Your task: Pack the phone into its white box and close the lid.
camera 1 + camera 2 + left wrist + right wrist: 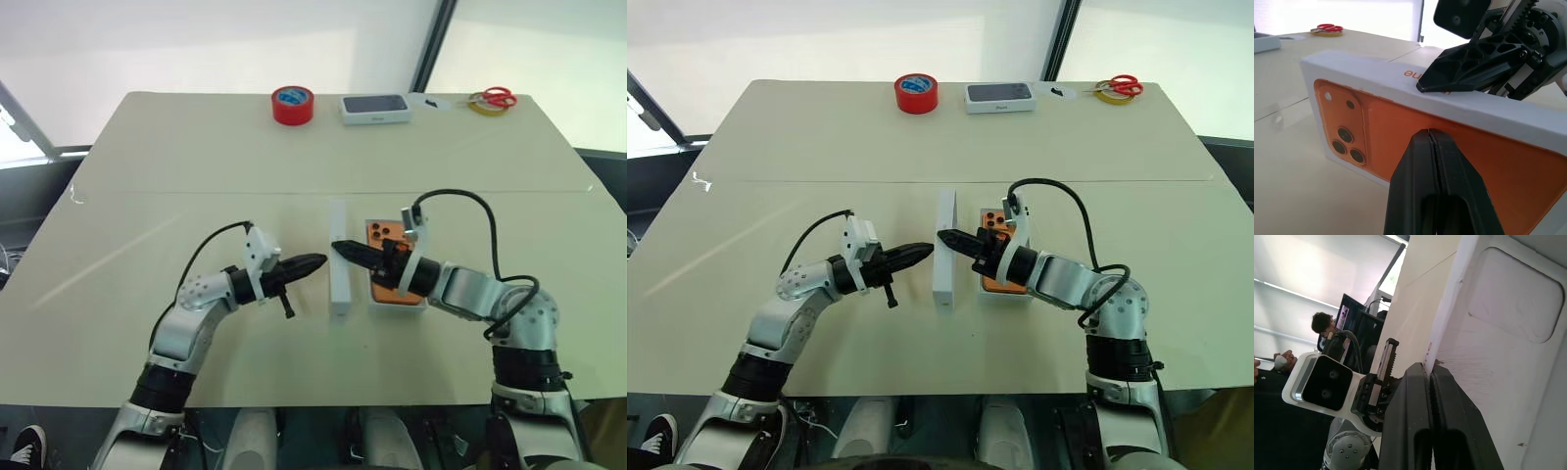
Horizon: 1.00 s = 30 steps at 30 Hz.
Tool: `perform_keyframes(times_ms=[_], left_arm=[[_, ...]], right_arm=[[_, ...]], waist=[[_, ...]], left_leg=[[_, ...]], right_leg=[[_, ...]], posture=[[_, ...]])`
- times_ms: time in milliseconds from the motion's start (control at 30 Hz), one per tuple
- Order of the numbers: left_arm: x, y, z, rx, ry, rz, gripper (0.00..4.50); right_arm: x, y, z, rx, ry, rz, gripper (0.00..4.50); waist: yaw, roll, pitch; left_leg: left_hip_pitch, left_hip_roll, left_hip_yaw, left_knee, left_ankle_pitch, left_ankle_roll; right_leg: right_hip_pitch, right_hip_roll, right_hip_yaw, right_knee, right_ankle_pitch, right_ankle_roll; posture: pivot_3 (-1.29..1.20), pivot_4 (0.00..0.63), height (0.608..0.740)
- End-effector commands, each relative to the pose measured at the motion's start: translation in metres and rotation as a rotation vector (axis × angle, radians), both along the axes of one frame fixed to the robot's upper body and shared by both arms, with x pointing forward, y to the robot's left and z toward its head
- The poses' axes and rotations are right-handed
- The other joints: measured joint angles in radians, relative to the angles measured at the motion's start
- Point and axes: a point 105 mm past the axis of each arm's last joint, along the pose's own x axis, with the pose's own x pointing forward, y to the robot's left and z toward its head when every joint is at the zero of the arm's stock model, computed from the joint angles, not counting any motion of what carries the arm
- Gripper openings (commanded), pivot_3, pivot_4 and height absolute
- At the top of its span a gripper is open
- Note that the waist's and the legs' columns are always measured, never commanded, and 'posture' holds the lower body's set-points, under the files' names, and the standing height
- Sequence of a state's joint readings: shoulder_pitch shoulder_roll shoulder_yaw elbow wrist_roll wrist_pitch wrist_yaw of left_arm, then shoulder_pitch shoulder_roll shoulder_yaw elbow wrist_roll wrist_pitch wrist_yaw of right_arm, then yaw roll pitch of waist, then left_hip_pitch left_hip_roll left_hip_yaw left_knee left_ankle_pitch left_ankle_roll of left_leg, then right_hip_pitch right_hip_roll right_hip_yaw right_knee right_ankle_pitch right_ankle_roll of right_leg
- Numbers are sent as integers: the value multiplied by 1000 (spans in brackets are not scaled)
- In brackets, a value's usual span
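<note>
Both claws are fully closed, the left gripping nothing, the right pinching the lid's thin upper side wall.

Left claw (318, 261): fingers pressed together and pointing at the lid (338, 264). The tip is just beside the lid's outer face. I can't tell if it makes contact.

Right claw (338, 246): fingers closed on the lid's wall, coming in from the opposite side. In the left wrist view its tip sits on the lid's upper edge and grips it.

The lid stands upright on one long side wall, about mid-worktop and a bit toward the near edge, between the two claws. The face towards the left claw carries an orange phone print. In the right wrist view, the side towards the right claw shows a white surface with a rounded recess.

The phone (377, 235) lies flat in the white box (397, 309), camera block up and at the far end. The right arm crosses over it and hides part of it. The white box sits just right of the lid.

Along the far edge of the worktop:
- red tape roll (293, 105)
- box with a dark phone picture (374, 109)
- red-handled scissors (498, 96), near the far right corner

A person (1325, 325) is in the background of the right wrist view.
</note>
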State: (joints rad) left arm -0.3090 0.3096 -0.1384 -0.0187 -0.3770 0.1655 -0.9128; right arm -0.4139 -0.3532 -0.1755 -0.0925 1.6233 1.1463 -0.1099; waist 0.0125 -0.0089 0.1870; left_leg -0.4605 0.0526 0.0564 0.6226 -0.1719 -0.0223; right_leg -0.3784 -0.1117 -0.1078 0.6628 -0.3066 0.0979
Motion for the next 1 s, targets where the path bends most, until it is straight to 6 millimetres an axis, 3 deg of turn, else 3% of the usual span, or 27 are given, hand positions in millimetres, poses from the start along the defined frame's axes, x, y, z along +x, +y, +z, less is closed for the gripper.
perform_keyframes(times_ms=[33,200,400,500,600,800,900,1000], left_arm=[[5,-6,4,-8,-37,-1,21],[10,-20,7,-33,-43,-27,21],[14,-41,8,-53,-42,-70,21],[15,-48,8,-62,-34,-87,0],[15,-55,8,-76,-30,-101,0],[17,-61,13,-114,-14,-96,0],[19,-52,11,-99,-10,-76,0],[30,-37,11,-72,-11,-14,0]], right_arm=[[16,-23,0,-25,3,-120,0],[24,-35,3,4,0,-166,0],[16,-40,2,56,21,-138,0],[12,-45,-3,31,30,-140,885],[13,-72,1,-32,-14,-205,2368],[16,-136,7,-233,-98,-347,2368],[25,-147,12,-387,-213,-403,2368],[31,-144,17,-588,-416,-427,2368]], waist=[[0,0,0],[3,0,0],[3,0,0],[3,0,0],[2,0,0],[2,0,0],[-4,0,0],[-4,0,0]], left_leg=[[0,0,0,0,0,0],[0,0,0,1,0,0],[-1,-1,0,1,0,1],[-1,-1,0,1,-1,1],[-1,-1,0,2,-1,1],[-2,-1,0,2,-1,2],[-1,-1,1,2,-1,2],[-1,0,1,2,-1,2]], right_leg=[[0,0,0,0,0,0],[0,0,0,0,0,0],[1,0,0,0,0,0],[1,0,-1,0,0,0],[1,-1,-1,0,0,0],[0,-1,-1,-1,0,1],[0,-1,0,-1,0,1],[-1,0,0,0,0,1]], posture=[[0,150,740],[0,150,740],[0,150,740],[0,150,740],[0,150,740],[0,150,740],[0,150,740],[0,150,740]])
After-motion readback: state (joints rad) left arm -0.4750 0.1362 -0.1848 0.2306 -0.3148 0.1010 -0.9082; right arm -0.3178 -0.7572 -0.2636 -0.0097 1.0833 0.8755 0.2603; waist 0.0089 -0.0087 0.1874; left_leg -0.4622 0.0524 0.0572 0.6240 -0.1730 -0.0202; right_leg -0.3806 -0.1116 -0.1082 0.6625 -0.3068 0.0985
